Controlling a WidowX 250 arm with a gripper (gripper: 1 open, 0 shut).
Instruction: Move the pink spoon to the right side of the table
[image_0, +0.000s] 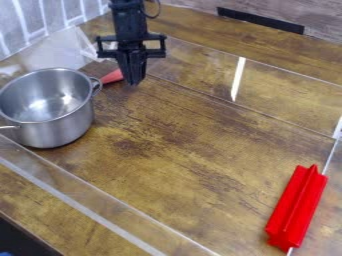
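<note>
A: Can see the pink spoon (112, 76)?
B: Partly. Lies on the bench (201, 150), just beside the steel pot (48, 105), between pot and claw (134, 78). Loses its claw-side end behind the black parts.
A: Describe what shows.
B: Looks salmon-pink to reddish, slim, short next to the pot. Lies at a slant. Too blurry to make out bowl or handle.
A: Check claw.
B: Pressed together, pointing down. Can't tell about contact with the spoon; can't confirm a pinch either.
A: List anything else cut off or unclear.
B: Runs out of view at the top: the arm (130, 12). Cropped at the left edge: pot. Hard to read: pale see-through sheet (60, 48) behind pot. Also see a bright red bar (297, 207) near the right edge, fully in view, ridged lengthwise.
</note>
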